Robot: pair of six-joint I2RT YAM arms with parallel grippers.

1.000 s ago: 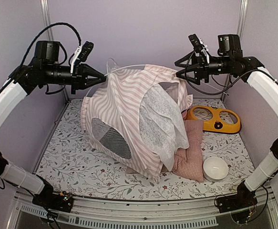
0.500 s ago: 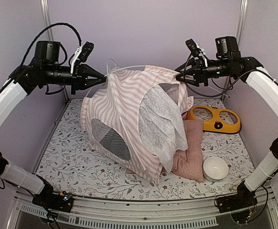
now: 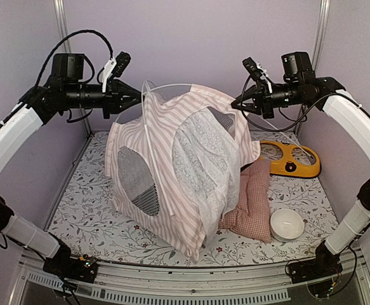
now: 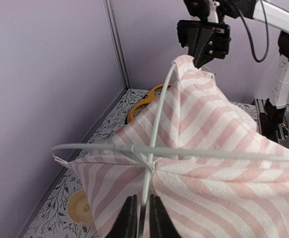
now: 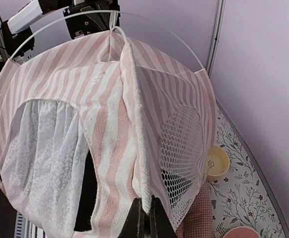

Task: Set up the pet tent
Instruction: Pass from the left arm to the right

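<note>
Plainly, the step in hand is raising and spreading the roof. In the top view the pet tent (image 3: 172, 159) fills the middle of the frame. Its base is on the floral worktop (image 3: 89, 210) and its top is held up between the two arms.

The left pincer (image 3: 136, 98), at the upper left, has its fingers together on one of the thin white poles (image 4: 156, 124). The left wrist view shows that pole running down between them, just below where two poles cross. The right pincer (image 3: 237, 103), at the upper right, is clamped on a raised seam of striped fabric at the roof's right-hand corner; its own camera shows the ridge pinched between the tips.

The oval mesh window (image 3: 137, 181) faces the lower left, and the sheer door curtain (image 3: 200, 162) hangs loose towards the lower centre. A pink checked cushion (image 3: 251, 203) lies right of the tent, its edge seemingly under the hem. A white bowl (image 3: 286, 223) sits at the lower right and a yellow double feeding dish (image 3: 290, 159) at the right, beyond the cushion.

By my reading the tent is up but not yet square — the walls sag and the roof sits skewed. The next move calls for opening the left pincer to let go of the pole while the right keeps its pinch, then lowering the base flat. The fabric pinch looks the weaker hold, so a slow release seems wise, and the cushion under the hem may keep that side from seating.
</note>
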